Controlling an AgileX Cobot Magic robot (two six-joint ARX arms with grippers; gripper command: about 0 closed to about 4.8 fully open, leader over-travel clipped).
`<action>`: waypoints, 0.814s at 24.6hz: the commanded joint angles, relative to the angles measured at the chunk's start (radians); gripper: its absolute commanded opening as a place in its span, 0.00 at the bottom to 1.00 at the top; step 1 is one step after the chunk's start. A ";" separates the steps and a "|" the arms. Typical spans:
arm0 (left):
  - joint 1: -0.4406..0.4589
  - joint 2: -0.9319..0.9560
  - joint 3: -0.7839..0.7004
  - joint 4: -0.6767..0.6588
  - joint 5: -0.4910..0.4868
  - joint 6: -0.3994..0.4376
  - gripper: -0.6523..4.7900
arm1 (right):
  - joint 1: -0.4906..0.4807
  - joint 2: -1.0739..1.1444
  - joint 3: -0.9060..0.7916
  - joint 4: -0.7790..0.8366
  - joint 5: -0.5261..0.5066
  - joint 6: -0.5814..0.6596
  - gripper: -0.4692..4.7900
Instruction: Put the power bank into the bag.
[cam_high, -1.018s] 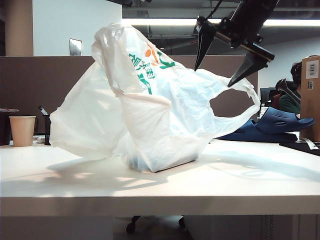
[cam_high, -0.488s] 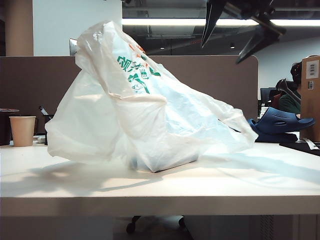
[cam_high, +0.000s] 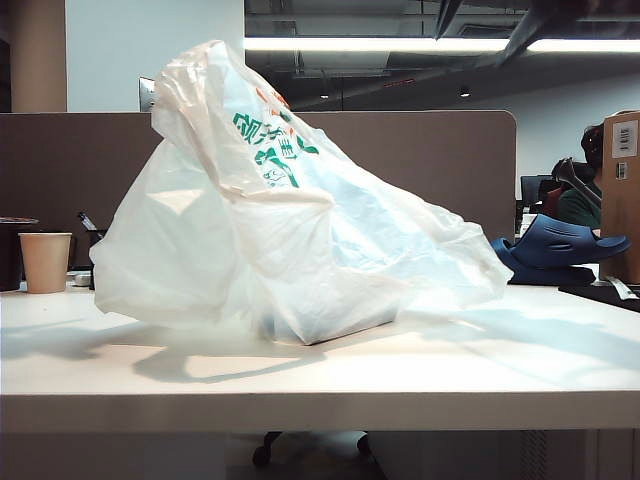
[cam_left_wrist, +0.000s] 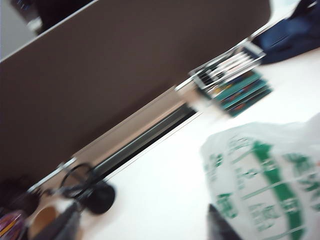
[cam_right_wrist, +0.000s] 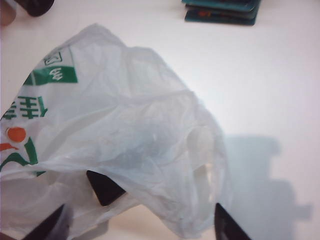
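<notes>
Now, nearest you, the table (cam_high: 320, 380) carried the bag (cam_high: 300, 220) on its own: nothing held it up. A second earlier its loop handle stood stretched out toward the right gripper (cam_right_wrist: 137, 227), whose jaws hung right beside it. By this moment that handle had dropped, the plastic had sagged into a low heap on the right side, and the printed peak had leaned over to the left.

The right gripper had lifted away. In the exterior view only its two fingertips showed at the top edge, well above the bag. In its own wrist view the fingers stood spread apart with nothing between them, looking down on the crumpled plastic.

The left gripper (cam_left_wrist: 140, 227) did not appear in the exterior view. Its wrist picture was blurred, but the two finger ends seemed parted and empty, with the bag's green print just beside one of them.

You could not see the power bank plainly anywhere. A dark, sharp-cornered patch (cam_right_wrist: 105, 187) lay among the folds under the right gripper, and it may have been the power bank inside the bag, though the pictures did not settle that. With both grippers let go and pulling clear, I judged the drop-in done or nearly so; check that patch before calling it finished.

Farther back, the paper cup (cam_high: 45, 262) and the blue clogs (cam_high: 560, 250) stood where they had been.
</notes>
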 joint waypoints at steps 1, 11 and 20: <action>0.051 -0.015 0.026 -0.052 0.000 0.003 0.72 | -0.010 -0.044 0.004 0.001 0.029 -0.029 0.65; 0.169 -0.130 0.028 -0.064 -0.054 0.003 0.19 | -0.080 -0.206 0.004 -0.028 0.114 -0.085 0.08; 0.172 -0.232 0.028 -0.093 -0.141 -0.023 0.11 | -0.252 -0.373 0.001 -0.082 0.111 -0.131 0.08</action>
